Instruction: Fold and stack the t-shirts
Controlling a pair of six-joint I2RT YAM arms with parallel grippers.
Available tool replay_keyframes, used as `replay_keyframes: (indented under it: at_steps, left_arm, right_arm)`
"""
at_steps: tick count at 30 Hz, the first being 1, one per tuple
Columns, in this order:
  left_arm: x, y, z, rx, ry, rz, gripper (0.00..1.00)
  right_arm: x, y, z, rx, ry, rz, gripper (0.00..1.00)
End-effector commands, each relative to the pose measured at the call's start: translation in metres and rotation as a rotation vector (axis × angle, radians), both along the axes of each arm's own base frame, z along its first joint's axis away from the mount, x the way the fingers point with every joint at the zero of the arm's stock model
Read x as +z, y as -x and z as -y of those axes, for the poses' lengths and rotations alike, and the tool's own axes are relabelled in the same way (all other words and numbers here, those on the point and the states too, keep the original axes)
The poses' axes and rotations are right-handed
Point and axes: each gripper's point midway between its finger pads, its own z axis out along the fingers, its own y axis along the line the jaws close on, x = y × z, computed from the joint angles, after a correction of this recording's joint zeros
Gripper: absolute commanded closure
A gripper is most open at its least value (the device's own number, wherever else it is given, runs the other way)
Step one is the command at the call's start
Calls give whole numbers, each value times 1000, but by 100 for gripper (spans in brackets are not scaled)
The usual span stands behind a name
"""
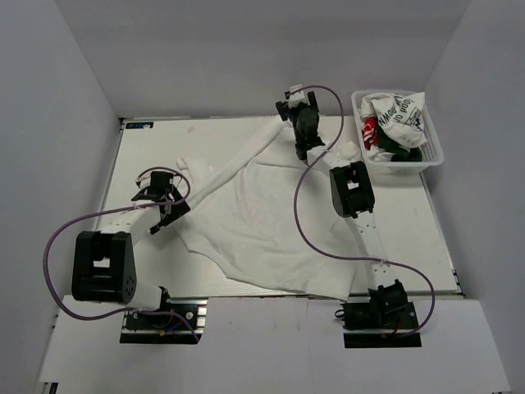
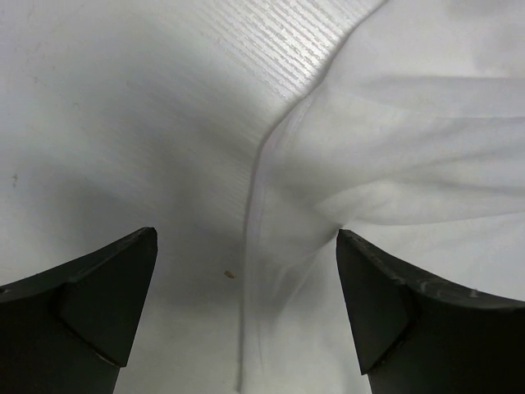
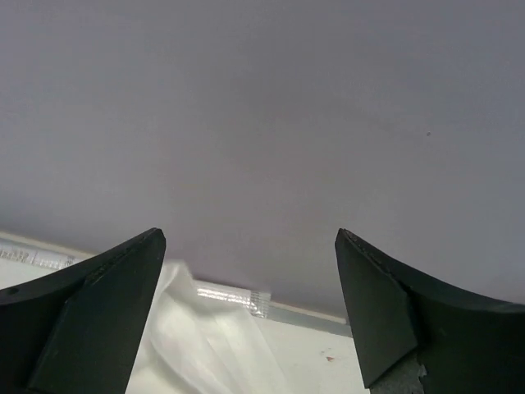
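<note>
T-shirt (image 1: 271, 230) lies spread; left hand (image 2: 246, 246) and right hand (image 3: 250, 238) gape wide, empty.

White t-shirt (image 1: 262, 222); white basket (image 1: 434, 148); black-and-red printed shirt (image 1: 399, 113).

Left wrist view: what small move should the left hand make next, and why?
Probably lower the left hand and close it on the edge of the t-shirt. The hand stands open, and that edge runs between its fingers on the table, not yet gripped.
</note>
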Motion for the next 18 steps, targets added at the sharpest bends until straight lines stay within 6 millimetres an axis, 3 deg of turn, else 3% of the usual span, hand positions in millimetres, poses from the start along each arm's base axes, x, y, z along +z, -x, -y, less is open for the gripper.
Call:
replay_keyframes:
  at_steps: [1,2,3,4,5,6,7,8,9,10,11,12,13,14,16,17,18]
  left_arm:
    - [24,-15,0,-15,-3,86,0]
    - [25,-15,0,-15,-3,86,0]
    - [29,-19,0,-15,-2,99,0]
    - [38,-24,2,-19,6,120,0]
    - [41,-25,2,-19,6,119,0]
    - [46,-29,2,-19,7,133,0]
    - [57,-34,2,-19,8,157,0]
    - [65,-38,5,-27,21,178,0]
    - [69,-41,12,-39,56,191,0]
    - [76,-47,15,-50,72,210,0]
    - [76,-47,19,-49,95,212,0]
    - [83,-53,29,-80,138,235,0]
    - [85,-58,35,-101,168,246,0]
    - [86,-63,46,-134,200,259,0]
    - [85,-76,66,-203,291,278,0]
    - [88,-79,67,-205,290,293,0]
    - [92,-86,71,-218,292,307,0]
  right_arm:
    - [122,23,-8,166,-122,210,10]
    - [104,25,-10,184,-109,136,10]
    - [137,37,-8,194,-102,96,10]
    - [135,42,-9,206,-110,44,10]
    - [105,55,-10,213,-62,-144,10]
    - [104,62,-8,214,-55,-198,10]
    - [134,76,2,174,-143,-216,10]
    - [83,95,10,140,-107,-425,10]
    - [74,104,20,110,-121,-485,10]
    - [82,123,31,56,-226,-534,10]
    - [35,150,49,-17,-193,-696,10]
    - [27,160,56,-41,-201,-730,10]
    - [22,185,66,-83,-251,-772,10]
    - [-11,207,68,-84,-236,-857,10]
    - [-35,244,70,-43,-278,-959,10]
    - [-55,256,74,-58,-263,-1004,10]
    - [-58,261,75,-48,-258,-1017,10]
